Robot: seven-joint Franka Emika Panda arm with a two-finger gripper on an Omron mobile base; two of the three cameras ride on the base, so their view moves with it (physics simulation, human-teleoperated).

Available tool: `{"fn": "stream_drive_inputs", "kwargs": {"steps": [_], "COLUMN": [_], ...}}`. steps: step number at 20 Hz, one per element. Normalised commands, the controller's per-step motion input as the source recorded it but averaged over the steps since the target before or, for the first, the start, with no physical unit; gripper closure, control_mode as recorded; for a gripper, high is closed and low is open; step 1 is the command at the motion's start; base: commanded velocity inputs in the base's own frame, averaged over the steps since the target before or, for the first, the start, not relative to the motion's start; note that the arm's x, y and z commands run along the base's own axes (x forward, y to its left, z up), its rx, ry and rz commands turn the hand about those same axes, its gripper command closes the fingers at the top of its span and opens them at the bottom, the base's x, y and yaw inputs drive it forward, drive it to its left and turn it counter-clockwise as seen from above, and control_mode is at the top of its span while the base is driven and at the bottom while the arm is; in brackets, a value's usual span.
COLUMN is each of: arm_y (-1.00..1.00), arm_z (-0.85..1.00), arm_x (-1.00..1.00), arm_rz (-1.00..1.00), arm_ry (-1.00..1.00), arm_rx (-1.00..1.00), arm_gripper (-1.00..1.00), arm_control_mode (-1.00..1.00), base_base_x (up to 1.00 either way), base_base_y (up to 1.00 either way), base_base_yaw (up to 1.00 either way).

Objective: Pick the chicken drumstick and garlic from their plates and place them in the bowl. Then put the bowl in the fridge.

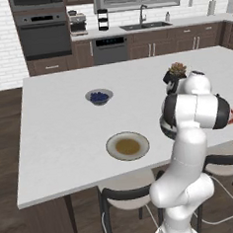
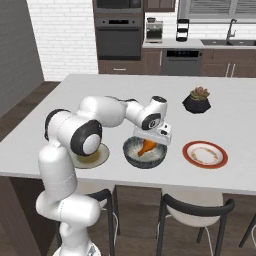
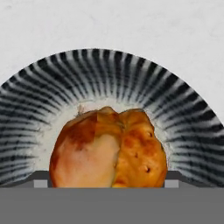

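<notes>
Gripper (image 2: 150,146) over bowl (image 2: 131,156), jaws spread wide around chicken drumstick (image 3: 109,146), which sits inside bowl. Step: dropping drumstick. Next: lift clear, find garlic. Both plates, beige (image 1: 141,150) and red-rimmed (image 2: 220,161), bare.

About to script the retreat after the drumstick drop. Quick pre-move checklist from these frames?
1. Orange-brown roasted chicken drumstick inside the wide dark grey streaked bowl: ok, it sits over the pale bowl centre.
2. Two-finger gripper open: ok, jaws stand wide either side of the drumstick.
3. Fingers clear of the drumstick: cannot tell, the meat hides the gap at both tips.
4. Beige-grey plate with brownish centre emptied: ok.
5. White plate with red-orange rim holding the garlic: not ok, nothing lies on it.
6. Garlic already in the bowl: cannot tell, the drumstick and hand cover much of the inside.
</notes>
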Motion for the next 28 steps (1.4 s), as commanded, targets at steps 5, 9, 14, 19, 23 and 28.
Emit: {"fn": "stream_drive_inputs", "kwargs": {"steps": [5,9,14,19,23,28], "arm_y": [0.00,-0.09,0.00,0.00,0.07,0.31], "arm_z": [-0.45,-0.19,-0.03,0.00,0.00,0.17], "arm_x": [0.37,0.36,-0.30,-0.79,-0.66,-0.39], "arm_rz": [0.00,0.00,-0.01,-0.07,-0.06,-0.02], "arm_ry": [0.00,0.00,-0.04,-0.01,-0.08,-0.18], "arm_rx": [0.00,0.00,0.00,0.00,0.00,-0.07], "arm_gripper": [1.00,1.00,-1.00,-1.00,-1.00,-1.00], "arm_control_mode": [-1.00,-1.00,-1.00,-1.00,-1.00,-1.00], "base_base_x": [0.00,0.00,0.00,0.00,0.00,0.00], "base_base_y": [0.00,0.00,0.00,0.00,0.00,0.00], "base_base_yaw": [0.00,0.00,0.00,0.00,0.00,0.00]}}
